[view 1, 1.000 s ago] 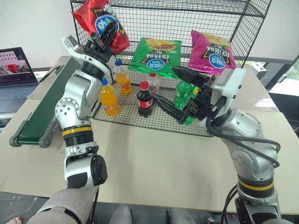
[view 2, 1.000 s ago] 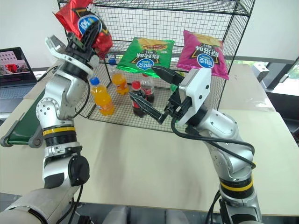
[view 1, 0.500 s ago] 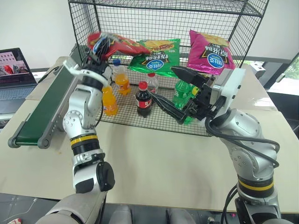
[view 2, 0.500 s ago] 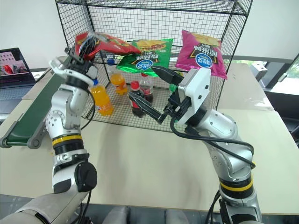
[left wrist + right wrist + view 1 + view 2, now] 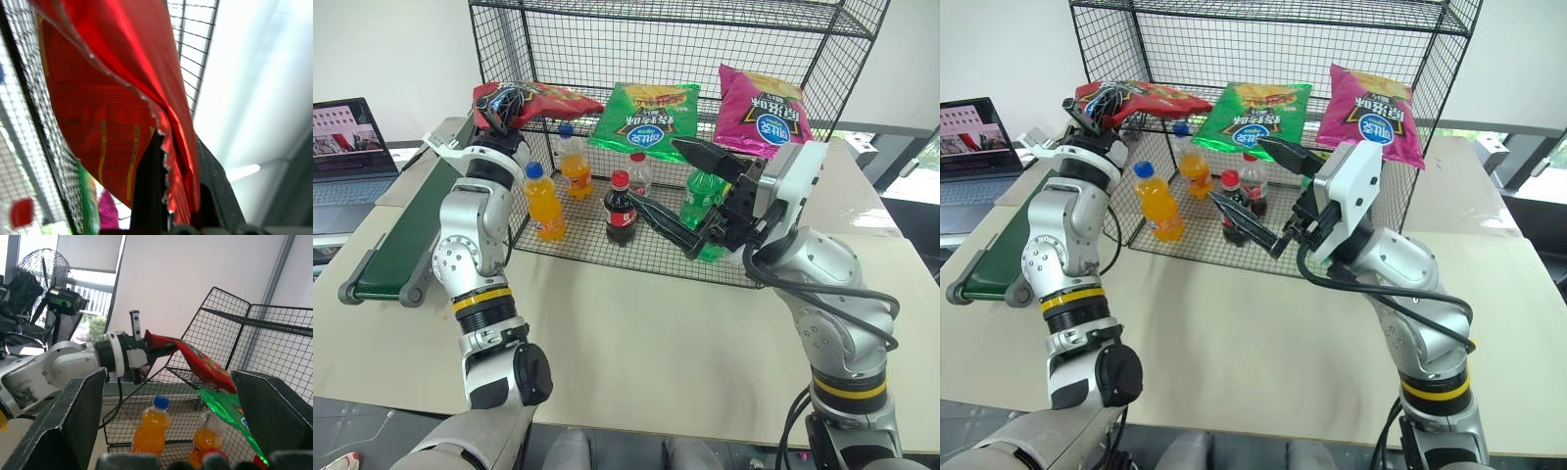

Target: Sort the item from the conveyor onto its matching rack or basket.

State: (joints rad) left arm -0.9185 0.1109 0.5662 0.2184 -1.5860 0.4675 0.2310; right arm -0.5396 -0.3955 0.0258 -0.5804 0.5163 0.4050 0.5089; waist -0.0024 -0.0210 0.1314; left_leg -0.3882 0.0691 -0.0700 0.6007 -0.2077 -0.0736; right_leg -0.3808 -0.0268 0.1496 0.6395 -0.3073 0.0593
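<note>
The left gripper [image 5: 499, 106] pinches the red chip bag [image 5: 540, 99] on the rack [image 5: 677, 39] (right gripper [image 5: 674, 186] gaping).

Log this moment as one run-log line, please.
left claw: shut on red chip bag | bag: over rack middle tier, beside green bag | right claw: open, holding nothing

Bare tabletop [image 5: 636, 323] before rack [image 5: 675, 39], bottles [image 5: 617, 208] crowding its lower tier
</note>
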